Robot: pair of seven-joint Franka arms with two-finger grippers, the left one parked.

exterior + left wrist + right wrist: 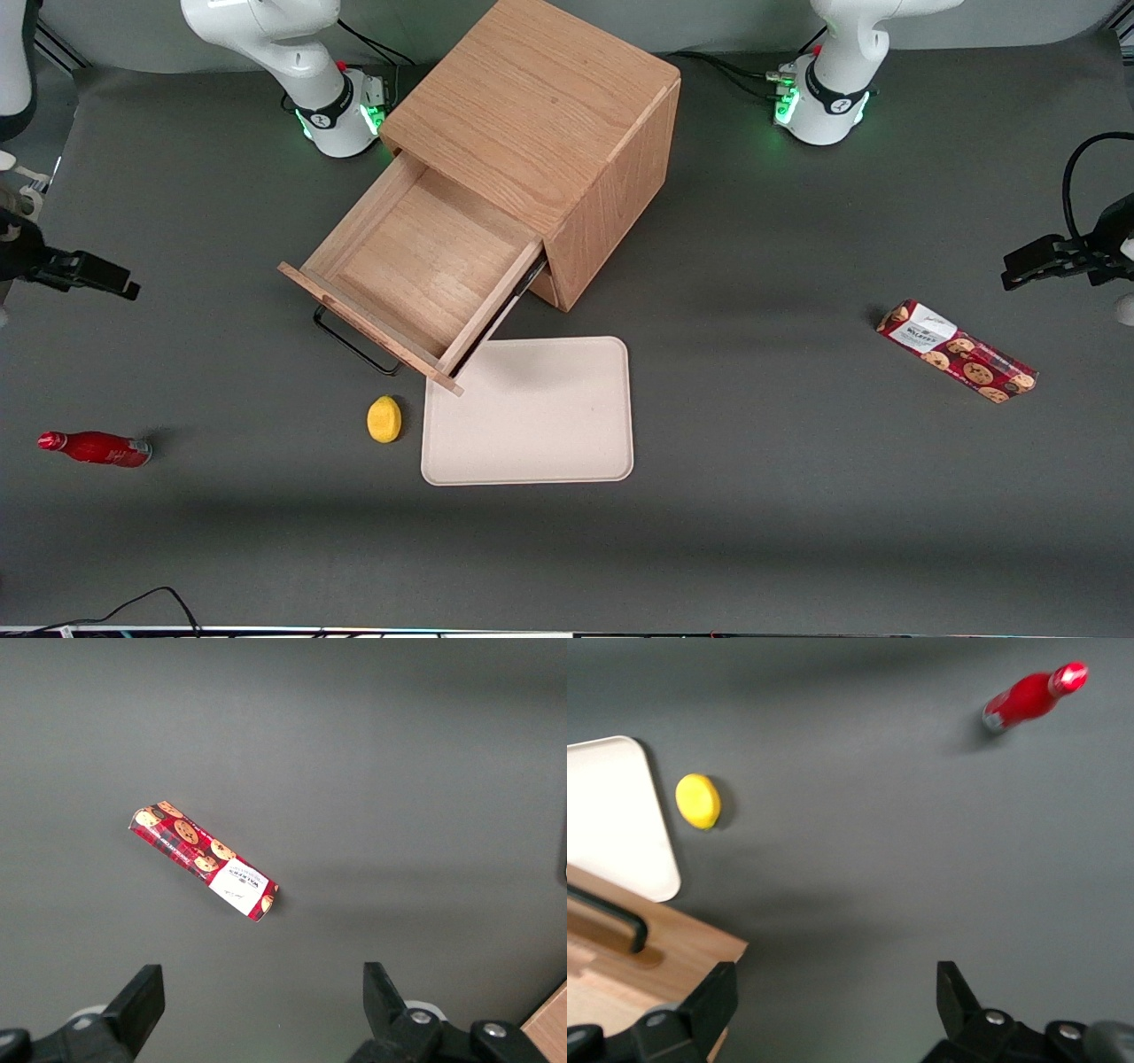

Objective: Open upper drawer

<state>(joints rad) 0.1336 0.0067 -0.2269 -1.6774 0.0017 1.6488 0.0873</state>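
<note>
The upper drawer [416, 266] of the wooden cabinet [540, 115] stands pulled far out, and its plain wood tray shows bare inside. Its thin black bar handle [354, 344] hangs on the drawer front. In the right wrist view I see a corner of the drawer front [673, 952] and one end of the handle [611, 917]. My gripper [124, 285] hovers above the mat toward the working arm's end of the table, well clear of the handle. It [837, 979] is open, with only grey mat between its fingers.
A beige tray [532, 412] lies nearer the front camera than the drawer, with a yellow lemon [384, 418] beside it. A red bottle [97, 448] lies toward the working arm's end. A red cookie box [957, 351] lies toward the parked arm's end.
</note>
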